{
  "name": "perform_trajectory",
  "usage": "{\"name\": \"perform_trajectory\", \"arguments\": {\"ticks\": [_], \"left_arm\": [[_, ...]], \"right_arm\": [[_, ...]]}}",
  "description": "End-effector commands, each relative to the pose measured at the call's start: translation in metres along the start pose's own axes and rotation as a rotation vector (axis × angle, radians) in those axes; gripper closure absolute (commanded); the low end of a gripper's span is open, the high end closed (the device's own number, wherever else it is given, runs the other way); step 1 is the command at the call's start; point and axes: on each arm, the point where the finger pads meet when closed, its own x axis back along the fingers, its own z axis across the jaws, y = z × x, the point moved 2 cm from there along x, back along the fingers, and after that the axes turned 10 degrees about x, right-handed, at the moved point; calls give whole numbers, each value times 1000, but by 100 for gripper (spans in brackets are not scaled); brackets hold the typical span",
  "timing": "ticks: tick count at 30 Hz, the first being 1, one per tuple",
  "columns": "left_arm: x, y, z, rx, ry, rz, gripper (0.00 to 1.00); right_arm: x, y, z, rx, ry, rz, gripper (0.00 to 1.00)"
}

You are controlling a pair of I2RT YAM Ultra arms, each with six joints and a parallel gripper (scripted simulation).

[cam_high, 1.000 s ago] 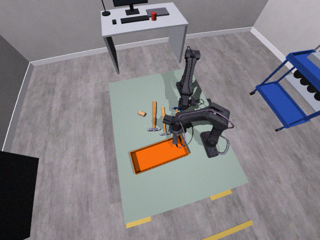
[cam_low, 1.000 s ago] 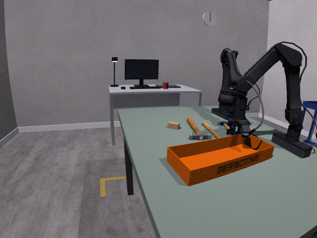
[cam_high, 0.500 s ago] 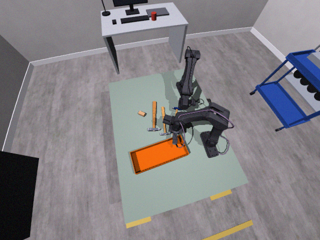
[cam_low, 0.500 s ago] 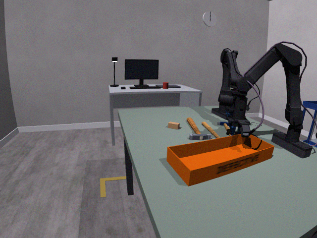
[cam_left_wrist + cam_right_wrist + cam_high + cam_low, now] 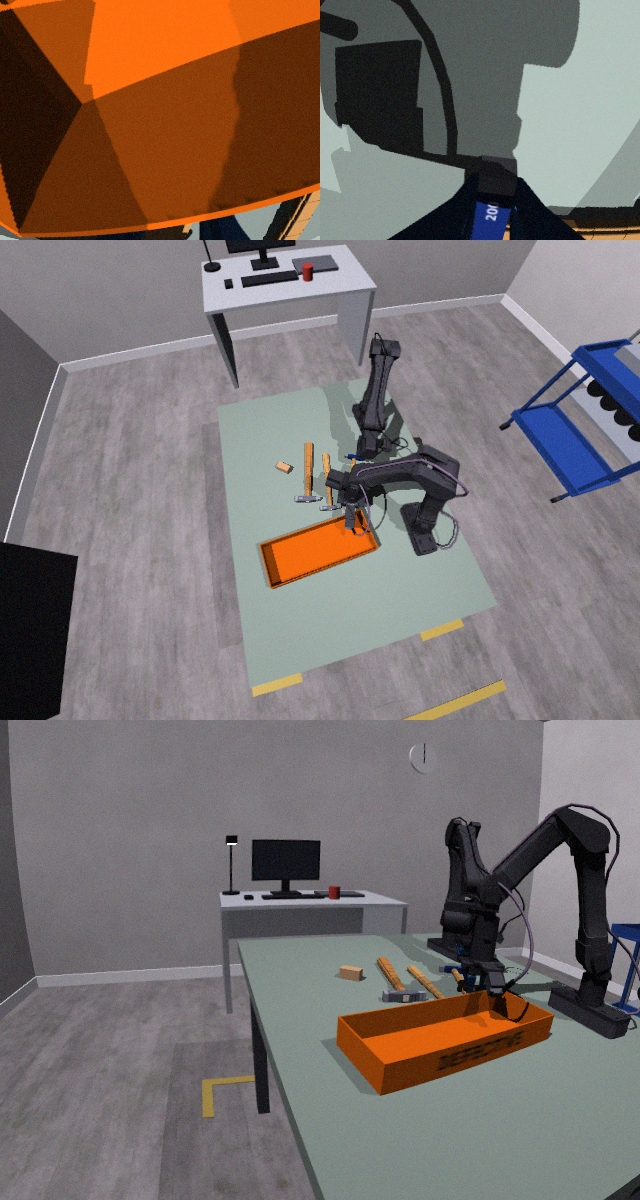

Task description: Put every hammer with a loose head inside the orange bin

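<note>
Three wooden-handled hammers lie on the green table (image 5: 361, 612) (image 5: 465, 1133) behind the orange bin (image 5: 266, 564) (image 5: 413, 1067) (image 5: 165, 150). The first hammer (image 5: 308, 467) (image 5: 390, 973) and the second hammer (image 5: 327, 475) (image 5: 424, 980) lie free, heads toward the bin. The third hammer (image 5: 353, 463) (image 5: 457, 976) has a blue head. My right gripper (image 5: 355, 455) (image 5: 450, 968) (image 5: 496, 184) is shut on that blue head. My left gripper (image 5: 351, 509) (image 5: 478, 984) (image 5: 192, 231) stands at the bin's far rim.
A small wooden block (image 5: 283, 466) (image 5: 351, 972) lies left of the hammers. The bin holds nothing but the left arm's shadow and cable. Both arm bases stand at the table's right edge. A desk and a blue cart stand off the table.
</note>
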Motion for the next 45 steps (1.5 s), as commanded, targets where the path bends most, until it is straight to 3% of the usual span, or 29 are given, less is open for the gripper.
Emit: {"name": "perform_trajectory", "arguments": {"ticks": [1, 11, 23, 29, 39, 42, 45], "left_arm": [[-3, 5, 0, 7, 13, -33, 80], [-4, 14, 2, 19, 18, -66, 80], [-6, 22, 5, 24, 24, -99, 80], [-7, 23, 6, 22, 25, -106, 80], [-7, 23, 6, 20, 25, -106, 80], [0, 2, -3, -3, -5, -17, 80], [1, -2, -3, -7, -7, -4, 80]], "right_arm": [[1, 2, 1, 8, -16, 2, 88], [-2, 6, 24, 9, 84, -17, 88], [-1, 7, 31, 12, 103, -22, 88], [0, 8, 33, 6, -12, -1, 88], [1, 8, 28, 6, -24, -3, 88], [1, 4, 20, 0, -52, 9, 88], [2, 2, 11, 1, -80, 15, 88]]}}
